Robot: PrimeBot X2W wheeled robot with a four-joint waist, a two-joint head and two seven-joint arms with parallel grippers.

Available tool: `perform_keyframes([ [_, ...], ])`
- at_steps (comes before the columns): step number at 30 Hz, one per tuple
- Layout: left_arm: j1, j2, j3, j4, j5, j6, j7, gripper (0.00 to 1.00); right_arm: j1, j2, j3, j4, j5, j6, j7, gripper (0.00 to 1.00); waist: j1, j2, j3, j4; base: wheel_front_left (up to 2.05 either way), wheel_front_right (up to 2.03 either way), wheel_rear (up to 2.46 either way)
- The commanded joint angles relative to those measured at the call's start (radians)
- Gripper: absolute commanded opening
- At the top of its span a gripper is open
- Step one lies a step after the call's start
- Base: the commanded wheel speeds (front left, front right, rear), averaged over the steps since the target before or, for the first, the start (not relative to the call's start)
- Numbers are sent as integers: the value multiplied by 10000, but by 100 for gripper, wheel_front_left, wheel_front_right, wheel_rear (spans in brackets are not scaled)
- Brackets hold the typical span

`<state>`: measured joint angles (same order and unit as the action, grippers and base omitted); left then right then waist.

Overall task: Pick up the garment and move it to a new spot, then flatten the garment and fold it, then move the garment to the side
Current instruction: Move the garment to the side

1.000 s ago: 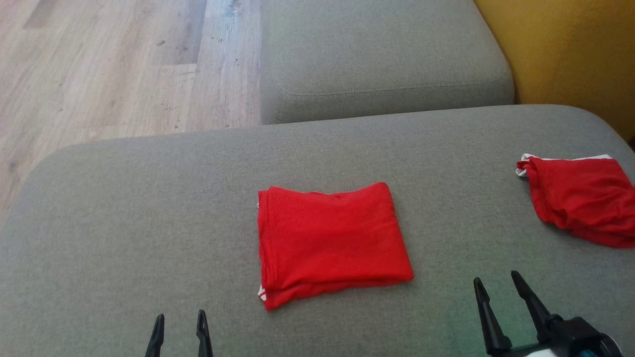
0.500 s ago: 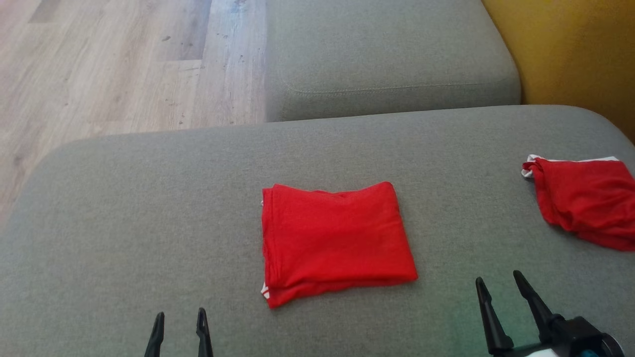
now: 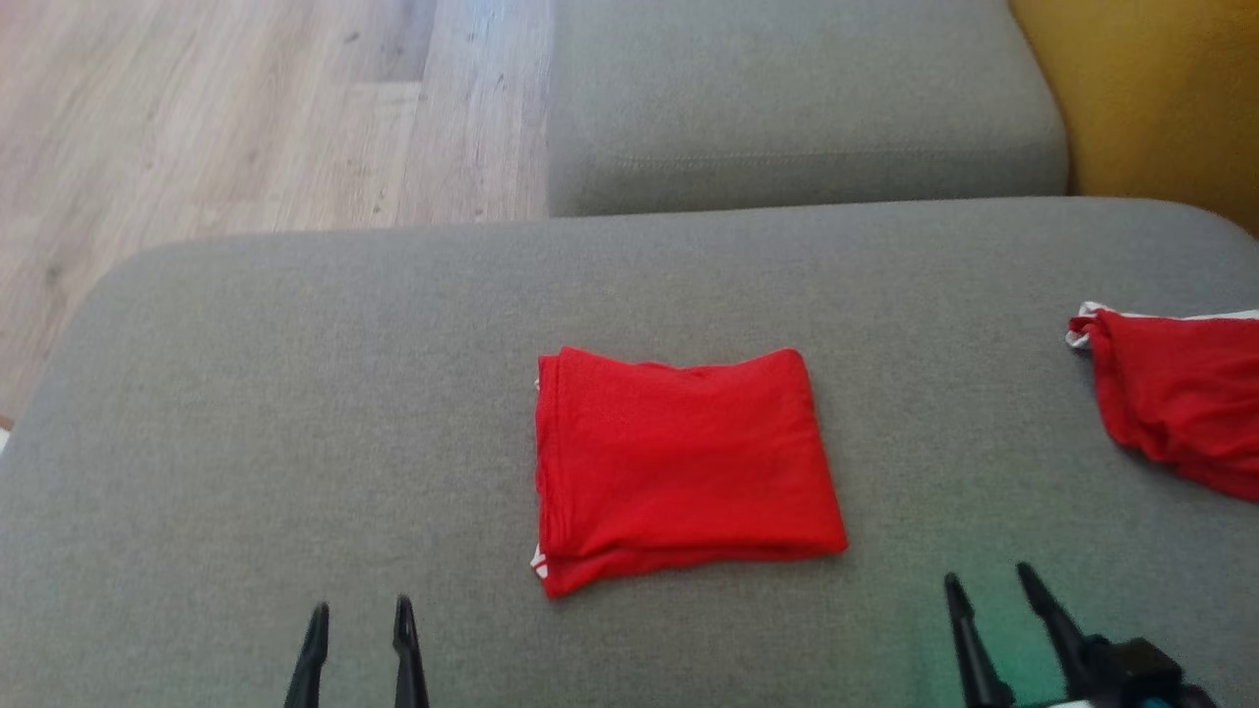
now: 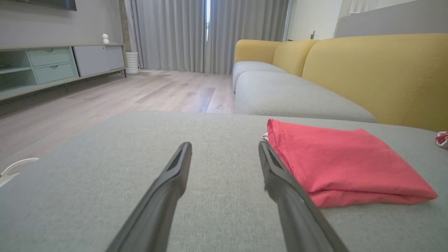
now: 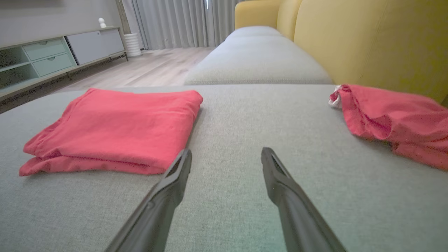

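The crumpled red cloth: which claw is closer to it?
Right. The right gripper sits just short of the crumpled red cloth; the left gripper is to the left of the folded garment.

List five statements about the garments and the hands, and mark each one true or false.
1. The folded garment lies flat on the grey cushion. True.
2. The left hand is shut on the folded garment. False: it is open, holds nothing and is apart from the garment.
3. A second garment, also red, lies crumpled to the robot's right. True.
4. The right hand touches the second garment. False: it is open, over bare cushion between the two garments.
5. The two garments overlap. False: bare cushion separates them.
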<state>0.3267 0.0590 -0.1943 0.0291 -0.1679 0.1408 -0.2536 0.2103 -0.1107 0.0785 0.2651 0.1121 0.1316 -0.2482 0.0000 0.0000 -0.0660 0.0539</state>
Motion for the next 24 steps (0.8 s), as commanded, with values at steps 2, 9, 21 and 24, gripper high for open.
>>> perform_keyframes([
  [2,-730,-87,209,-625,196,75,-82,100,-865,-242,462,235,301,-9,-123,100,0,0,235,129,0,0,0],
  [9,-923,-87,-148,-926,380,329,-82,100,-2314,-649,1434,1205,1933,-9,807,100,0,0,742,425,0,0,0],
  [21,-1626,-87,-760,-782,464,289,-82,100,-4298,-1311,2597,1895,6666,-9,3352,100,0,0,1726,1000,0,0,0],
  [24,-1757,-87,-869,-778,-22,275,-82,100,-4658,-1486,2872,2098,7502,-9,3852,100,0,0,1886,1067,0,0,0],
])
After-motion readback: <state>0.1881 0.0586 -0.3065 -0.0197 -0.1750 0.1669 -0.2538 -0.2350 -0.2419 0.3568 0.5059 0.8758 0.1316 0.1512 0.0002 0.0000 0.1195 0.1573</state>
